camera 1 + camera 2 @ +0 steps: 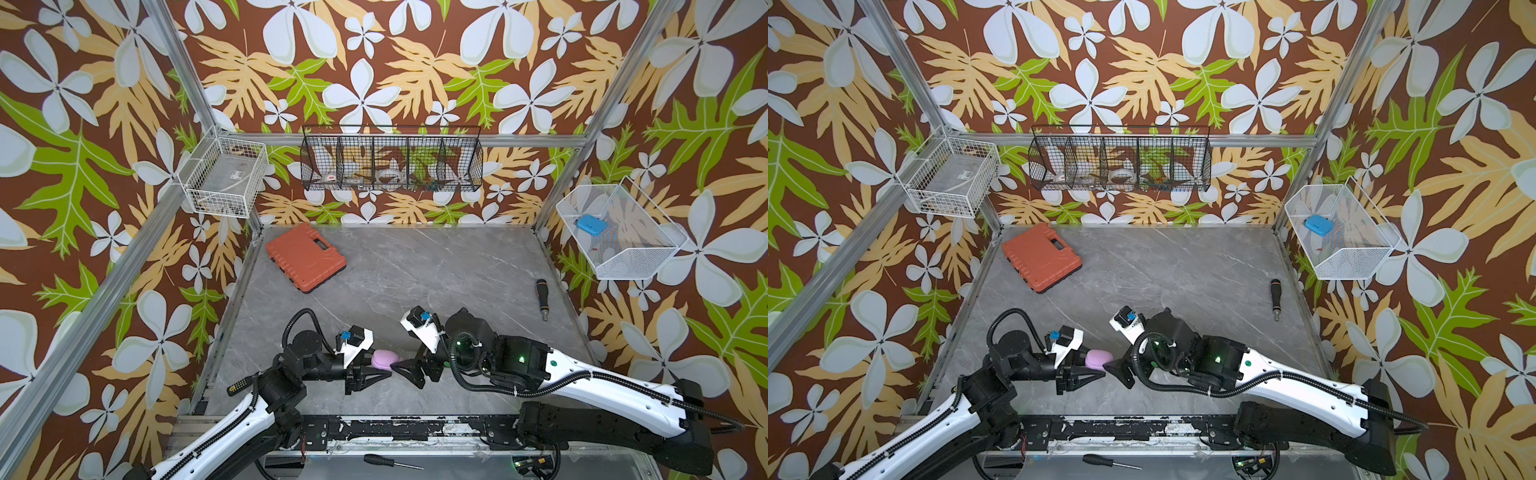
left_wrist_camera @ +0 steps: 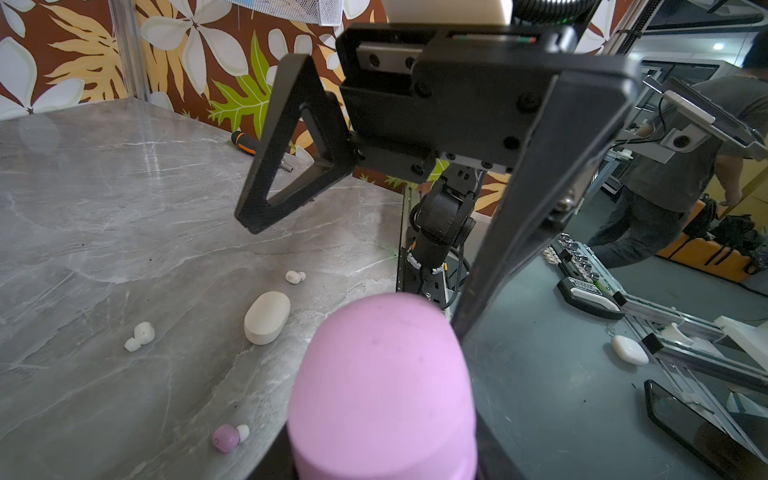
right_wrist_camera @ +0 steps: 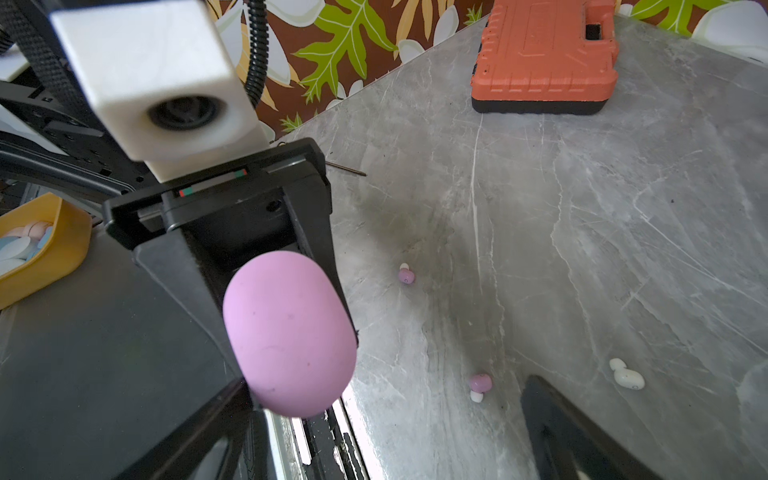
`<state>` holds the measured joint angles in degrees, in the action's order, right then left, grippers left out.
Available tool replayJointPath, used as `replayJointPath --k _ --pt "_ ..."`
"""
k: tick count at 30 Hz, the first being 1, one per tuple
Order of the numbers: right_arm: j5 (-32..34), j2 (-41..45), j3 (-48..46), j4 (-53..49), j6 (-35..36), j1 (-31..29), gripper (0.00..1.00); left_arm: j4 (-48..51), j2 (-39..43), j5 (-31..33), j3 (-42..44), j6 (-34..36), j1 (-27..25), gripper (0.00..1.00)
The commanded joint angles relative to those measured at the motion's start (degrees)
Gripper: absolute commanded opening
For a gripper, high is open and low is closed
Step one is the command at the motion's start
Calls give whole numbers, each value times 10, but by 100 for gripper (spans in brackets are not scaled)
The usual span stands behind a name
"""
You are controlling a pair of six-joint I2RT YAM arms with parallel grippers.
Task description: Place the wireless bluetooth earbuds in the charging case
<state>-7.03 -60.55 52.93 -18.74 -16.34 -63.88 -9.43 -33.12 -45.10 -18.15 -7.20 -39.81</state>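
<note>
Lilac case (image 2: 382,390) nearest, lid shut, pinched in the left gripper (image 1: 380,371) above the table (image 2: 124,187). Right gripper (image 1: 405,365) spread wide, empty, facing it. Lilac earbuds (image 3: 480,384), white earbuds (image 2: 140,336) and white case (image 2: 267,318) lie loose. Nothing inserted; opening and loading remain.

The pink case (image 2: 382,386) is plain lilac-pink, the white case (image 2: 267,318) cream, and the counter (image 1: 436,270) grey veined with white. The pink earbuds (image 3: 480,382) have white tips; the white earbuds (image 2: 141,334) are plain white. The toolbox (image 1: 305,257) is orange-red, the wall (image 1: 374,83) brown with white flowers and tan and green leaves.
</note>
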Motion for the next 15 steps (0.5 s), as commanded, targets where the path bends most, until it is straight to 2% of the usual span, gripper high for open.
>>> replayJointPath --k 1,15 --pt "31 1 5 4 -3 1 99 -25 2 -28 1 2 -1 0" --pt "34 3 16 -3 -3 1 98 -26 2 -29 2 3 -1 0"
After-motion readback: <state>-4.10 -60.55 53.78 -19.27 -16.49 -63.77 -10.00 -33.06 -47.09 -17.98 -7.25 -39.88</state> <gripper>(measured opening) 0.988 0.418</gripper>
